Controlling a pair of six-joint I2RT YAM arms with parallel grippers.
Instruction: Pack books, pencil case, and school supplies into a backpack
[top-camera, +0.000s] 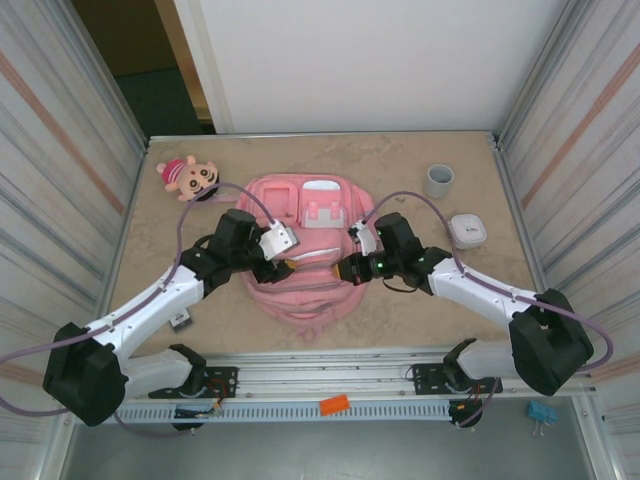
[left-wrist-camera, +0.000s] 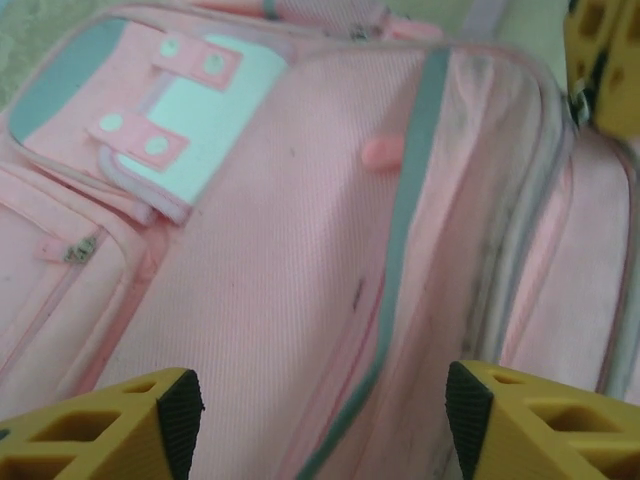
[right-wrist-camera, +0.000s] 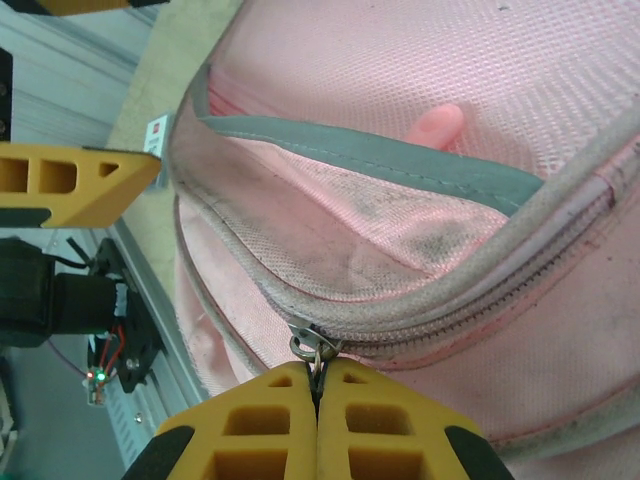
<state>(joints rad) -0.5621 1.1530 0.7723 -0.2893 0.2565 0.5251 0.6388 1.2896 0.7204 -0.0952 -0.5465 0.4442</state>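
Right wrist: end effector (right-wrist-camera: 318, 390) on zipper (right-wrist-camera: 310, 347)

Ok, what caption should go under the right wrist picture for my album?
Right gripper pinching the zip pull of the pink backpack, its compartment partly open.

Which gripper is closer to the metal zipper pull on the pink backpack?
Right. The right gripper pinches the zipper pull; the left gripper hangs open over the backpack.
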